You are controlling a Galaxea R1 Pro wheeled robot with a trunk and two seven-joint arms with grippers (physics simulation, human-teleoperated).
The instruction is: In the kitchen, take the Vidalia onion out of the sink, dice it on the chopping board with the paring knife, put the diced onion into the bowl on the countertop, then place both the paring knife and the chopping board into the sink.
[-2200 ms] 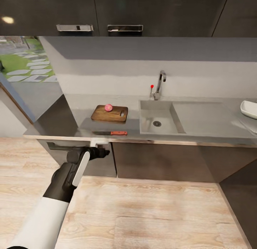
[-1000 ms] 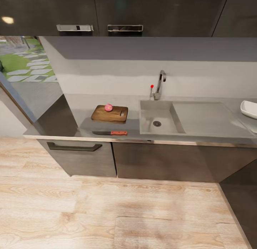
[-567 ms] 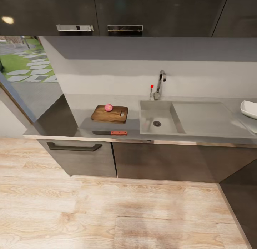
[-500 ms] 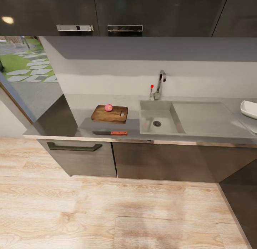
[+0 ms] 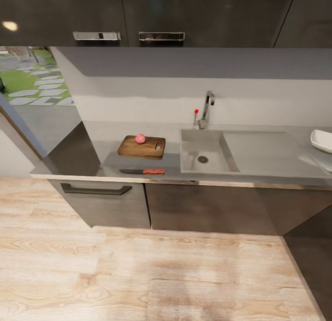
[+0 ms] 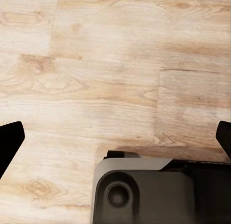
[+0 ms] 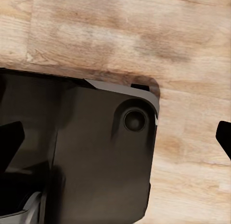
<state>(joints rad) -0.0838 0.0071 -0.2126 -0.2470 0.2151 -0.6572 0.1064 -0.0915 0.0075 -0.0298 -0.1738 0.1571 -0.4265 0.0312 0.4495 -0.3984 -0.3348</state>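
The small pinkish-red Vidalia onion [image 5: 140,138] rests on the far end of the dark wooden chopping board [image 5: 138,149], left of the sink [image 5: 215,160]. The paring knife [image 5: 143,171] lies flat on the countertop [image 5: 109,133] near its front edge, red handle toward the sink. The white bowl [image 5: 322,141] stands at the far right, cut off by the picture's edge. In the left wrist view my left gripper [image 6: 117,139] hangs open over the wooden floor. In the right wrist view my right gripper [image 7: 118,136] is open too, above my dark base [image 7: 96,156].
An angular chrome tap [image 5: 206,110] with a red knob stands behind the basin. Dark cabinets run under the counter, with a drawer handle [image 5: 96,190] below the knife. Upper cabinets hang above. Pale wooden floor [image 5: 161,275] lies between me and the counter.
My left arm, which reached toward the drawer handle 2.2 s ago, has dropped out of the head view. Over the last second nothing has moved.
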